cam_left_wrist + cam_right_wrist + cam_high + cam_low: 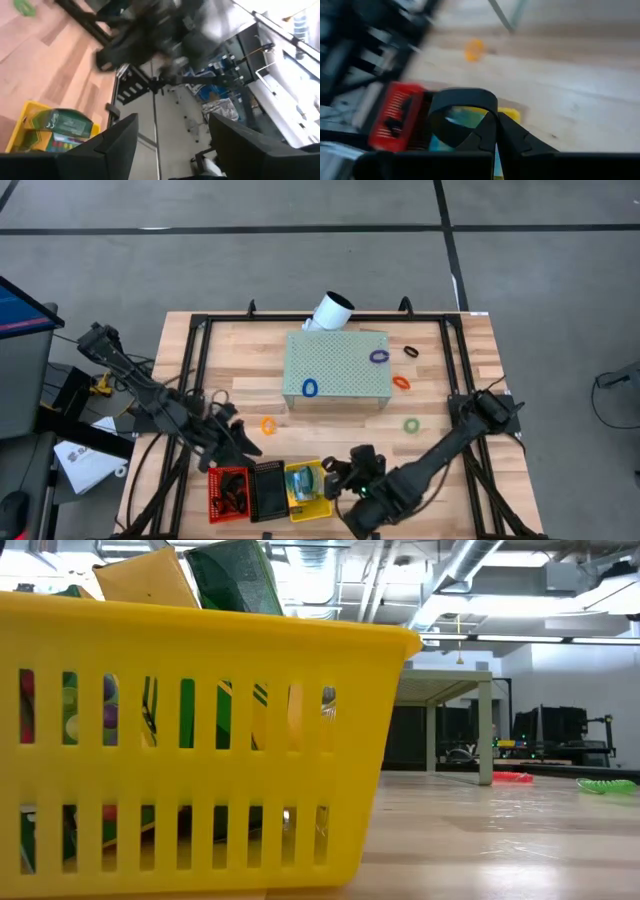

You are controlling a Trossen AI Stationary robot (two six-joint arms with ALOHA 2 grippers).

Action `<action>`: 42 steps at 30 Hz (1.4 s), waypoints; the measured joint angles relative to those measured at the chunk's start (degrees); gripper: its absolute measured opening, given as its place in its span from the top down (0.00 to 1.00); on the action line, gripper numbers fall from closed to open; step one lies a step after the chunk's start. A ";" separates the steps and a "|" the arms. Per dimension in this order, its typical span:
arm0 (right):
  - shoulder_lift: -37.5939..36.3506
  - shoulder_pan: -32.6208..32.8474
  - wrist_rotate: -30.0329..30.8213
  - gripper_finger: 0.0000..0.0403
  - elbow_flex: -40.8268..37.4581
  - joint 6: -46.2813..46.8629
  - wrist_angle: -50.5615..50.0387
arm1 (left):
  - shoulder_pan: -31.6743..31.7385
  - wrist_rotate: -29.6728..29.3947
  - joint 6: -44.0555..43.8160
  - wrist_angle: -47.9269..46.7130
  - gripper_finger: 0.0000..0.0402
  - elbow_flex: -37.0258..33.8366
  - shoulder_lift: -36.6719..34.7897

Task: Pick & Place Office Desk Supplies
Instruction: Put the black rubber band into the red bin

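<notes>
We are looking down on a wooden tabletop (440,395) where three small baskets are sitting side by side at the near edge: a red basket (229,494), a black basket (267,490) and a yellow basket (308,492). The crayon boxes (59,129) are standing inside the yellow one. The right gripper (338,472) is hanging just beside that basket, its jaws pressed together on a black loop. The left gripper (243,442) is hovering above the red and black baskets, its jaws partly apart and holding nothing. An orange loop (268,425) is lying near it. A blue loop (309,388) is resting on the pale green perforated block (340,365); purple (379,356), black (411,352), orange-red (401,382) and green (411,425) loops are lying to its right.
</notes>
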 joint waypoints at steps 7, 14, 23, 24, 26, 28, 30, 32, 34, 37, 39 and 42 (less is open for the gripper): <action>-0.08 -1.21 6.02 1.00 15.10 -10.14 -8.05 | 0.10 -3.40 13.94 12.24 0.40 0.73 8.53; -0.09 -5.58 4.02 1.00 24.67 -24.56 -7.99 | 1.46 -9.19 42.13 14.17 0.41 8.45 14.88; -0.09 -7.47 3.72 1.00 27.43 -31.61 -5.75 | 8.28 -10.60 46.94 13.90 0.41 12.26 17.36; -0.09 -7.76 3.69 1.00 27.43 -31.74 -5.55 | 8.99 -10.45 46.98 14.01 0.42 12.26 17.35; -0.07 -7.94 3.66 1.00 27.43 -31.84 -5.56 | 10.01 -8.61 46.98 14.08 0.43 12.32 17.33; -0.07 -7.96 3.72 1.00 27.43 -31.89 -5.49 | 10.58 -6.77 46.85 14.58 0.44 12.30 17.33; -0.07 -8.02 3.86 1.00 27.43 -32.71 -5.14 | 10.66 -5.92 46.56 14.81 0.45 12.32 17.28; -0.07 -8.03 3.90 1.00 27.43 -32.87 -5.17 | 10.66 -5.49 46.52 14.92 0.47 12.32 17.28; -0.07 -8.08 3.90 1.00 27.43 -32.92 -5.21 | 10.66 -5.48 46.51 15.46 0.49 12.33 17.28; -0.07 -8.37 3.90 1.00 27.43 -33.19 -5.22 | 10.66 -5.49 46.40 16.88 0.52 12.34 17.28; -0.07 -8.76 3.93 1.00 27.43 -33.39 -5.22 | 10.66 -5.51 46.39 17.21 0.55 12.34 17.26; -0.04 -9.29 3.93 1.00 27.43 -34.65 -4.46 | 11.20 -5.49 46.21 17.17 0.59 12.32 17.26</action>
